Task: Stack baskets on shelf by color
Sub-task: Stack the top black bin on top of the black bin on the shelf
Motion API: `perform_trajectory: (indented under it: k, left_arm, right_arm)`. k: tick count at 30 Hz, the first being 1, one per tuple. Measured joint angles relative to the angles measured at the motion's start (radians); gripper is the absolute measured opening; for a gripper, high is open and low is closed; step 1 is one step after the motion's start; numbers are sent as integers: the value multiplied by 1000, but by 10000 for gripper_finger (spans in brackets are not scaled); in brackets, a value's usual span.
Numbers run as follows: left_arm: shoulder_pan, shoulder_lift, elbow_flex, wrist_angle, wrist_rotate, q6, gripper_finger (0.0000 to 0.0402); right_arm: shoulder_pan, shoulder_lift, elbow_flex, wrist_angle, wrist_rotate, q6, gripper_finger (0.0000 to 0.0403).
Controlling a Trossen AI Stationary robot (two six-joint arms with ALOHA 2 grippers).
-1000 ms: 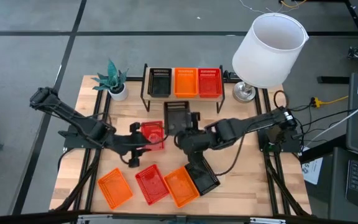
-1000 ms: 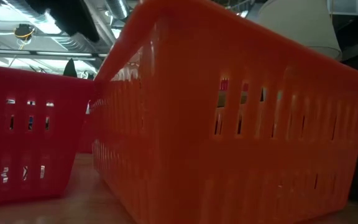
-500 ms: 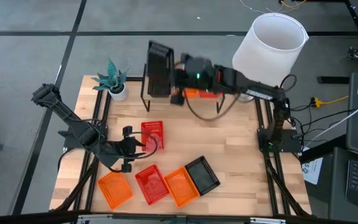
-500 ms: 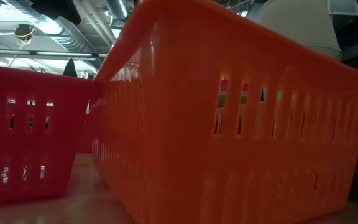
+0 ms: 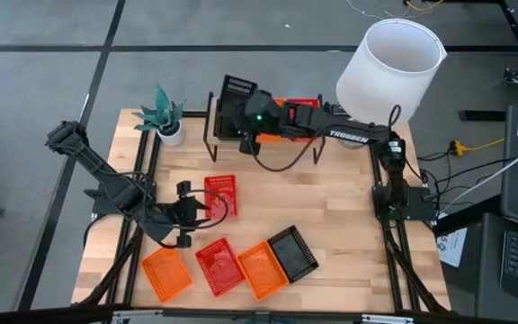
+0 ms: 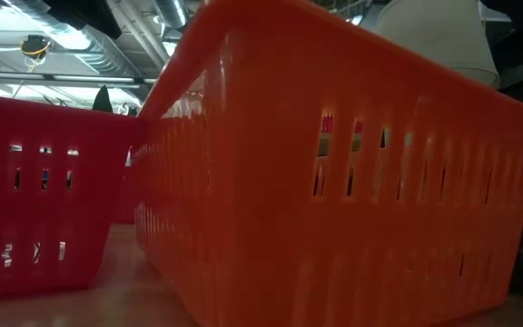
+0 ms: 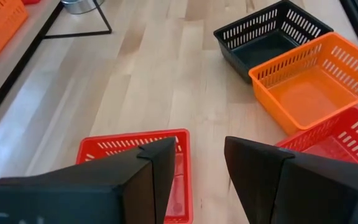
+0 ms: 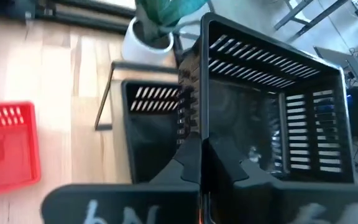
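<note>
My right gripper point(image 5: 257, 120) reaches over the shelf point(image 5: 212, 126) at the table's far edge, shut on a black basket point(image 5: 236, 97) that hangs tipped above the shelf's own black basket point(image 8: 149, 127). An orange basket point(image 5: 272, 135) and a red basket point(image 5: 304, 104) on the shelf are partly hidden by the arm. My left gripper point(image 5: 196, 209) is open beside a lone red basket point(image 7: 135, 165) lying mid-table. Along the near edge rest an orange basket point(image 5: 165, 273), a red one point(image 5: 218, 265), another orange point(image 5: 261, 268) and a black one point(image 5: 292, 252). My right gripper pinches one side wall of the black basket at its rim point(image 8: 190, 118), the wall standing edge-on between the two fingers. The basket is lifted clear and tipped onto its side, its open mouth point(image 8: 272, 118) turned toward the wrist camera, above the shelf's black basket.
A potted plant point(image 5: 165, 117) stands left of the shelf and a lamp with a big white shade point(image 5: 392, 67) to its right. In the low view an orange basket point(image 6: 334, 173) and a red one point(image 6: 34, 200) fill the picture. Bare wood lies mid-table to the right.
My right gripper carried the black basket from the table's middle up and toward the far edge, swinging it high over the shelf, then lowered it toward the shelf's black basket. My left gripper drew back a little from the lone red basket, toward the table's left; that basket stayed put.
</note>
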Motion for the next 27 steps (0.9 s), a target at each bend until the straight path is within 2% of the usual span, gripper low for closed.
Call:
perform_trajectory:
  k: [7,15,19,27]
  left_arm:
    - [0,0,0,-5,0,-19,132]
    - [1,0,0,-5,0,-19,132]
    - [1,0,0,-5,0,-19,132]
    - [1,0,0,-5,0,-19,132]
  right_arm:
    - [8,1,-74,52,8,-48,3]
    - [26,0,-68,47,-3,-49,3]
    - [25,-1,-75,48,-41,-23,3]
    - [25,0,-76,45,-34,-19,4]
